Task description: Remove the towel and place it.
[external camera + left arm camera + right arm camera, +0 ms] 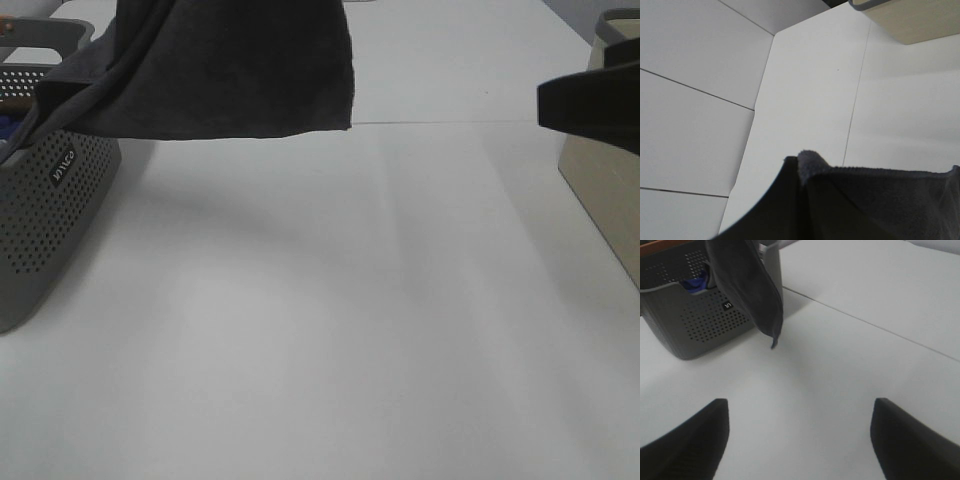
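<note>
The dark charcoal towel (230, 70) hangs in the air at the upper left of the exterior high view. One end trails over the rim of the grey perforated basket (50, 220). My left gripper is above that frame's top edge. In its wrist view the towel (880, 200) bunches right at the jaws and hides the fingers, which are shut on it. My right gripper (800, 407) stands open over bare table with nothing between its fingers, well to the right of the towel (747, 285). It shows as a dark shape (585, 105) at the right edge.
A blue cloth (694, 282) lies inside the basket (705, 320). A beige bin (605, 190) stands at the table's right edge, behind the right gripper, and also shows in the left wrist view (910, 22). A seam (450, 122) crosses the white tabletop.
</note>
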Robot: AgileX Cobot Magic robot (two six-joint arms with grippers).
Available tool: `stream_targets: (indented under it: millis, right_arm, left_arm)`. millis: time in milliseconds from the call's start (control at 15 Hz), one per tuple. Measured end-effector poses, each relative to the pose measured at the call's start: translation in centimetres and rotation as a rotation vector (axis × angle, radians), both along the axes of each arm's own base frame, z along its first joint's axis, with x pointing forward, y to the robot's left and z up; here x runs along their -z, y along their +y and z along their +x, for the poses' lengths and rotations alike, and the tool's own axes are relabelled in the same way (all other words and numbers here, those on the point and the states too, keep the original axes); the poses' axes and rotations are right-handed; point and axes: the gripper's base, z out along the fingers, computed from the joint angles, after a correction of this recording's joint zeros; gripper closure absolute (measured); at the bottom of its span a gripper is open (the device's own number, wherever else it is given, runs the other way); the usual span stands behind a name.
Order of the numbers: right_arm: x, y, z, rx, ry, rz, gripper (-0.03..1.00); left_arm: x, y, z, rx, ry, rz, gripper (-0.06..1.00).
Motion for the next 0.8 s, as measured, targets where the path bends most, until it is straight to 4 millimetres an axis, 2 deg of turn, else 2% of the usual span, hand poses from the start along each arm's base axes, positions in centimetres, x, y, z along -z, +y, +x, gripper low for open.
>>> stream_targets:
  millis: [67,200,333,600,733,800]
  right_arm:
    - [0.1,0.3,0.9,-0.047,-0.016,0.006,0.21]
    - [1.6,1.3,3.0,-0.130,0.017,0.015,0.21]
    - [3.1,3.1,4.0,-0.187,0.065,0.007,0.23]
    - [5.2,6.3,5.2,-0.168,0.097,-0.036,0.25]
    - [5.4,7.6,5.7,-0.165,0.086,-0.061,0.25]
    - [4.9,8.2,6.1,-0.170,0.070,-0.055,0.25]
  left_arm:
    - [0.0,-0.5,-0.1,0.015,-0.012,-0.011,0.94]
    - [-0.2,-1.3,-0.1,0.037,-0.022,-0.086,0.94]
    - [-0.4,-1.4,-0.2,0.045,-0.009,-0.128,0.94]
    - [-0.3,-1.6,-0.2,0.054,0.008,-0.143,0.94]
    - [-0.3,-1.8,-0.4,0.069,0.032,-0.164,0.94]
    - [-0.2,-1.8,-0.5,0.075,0.044,-0.172,0.94]
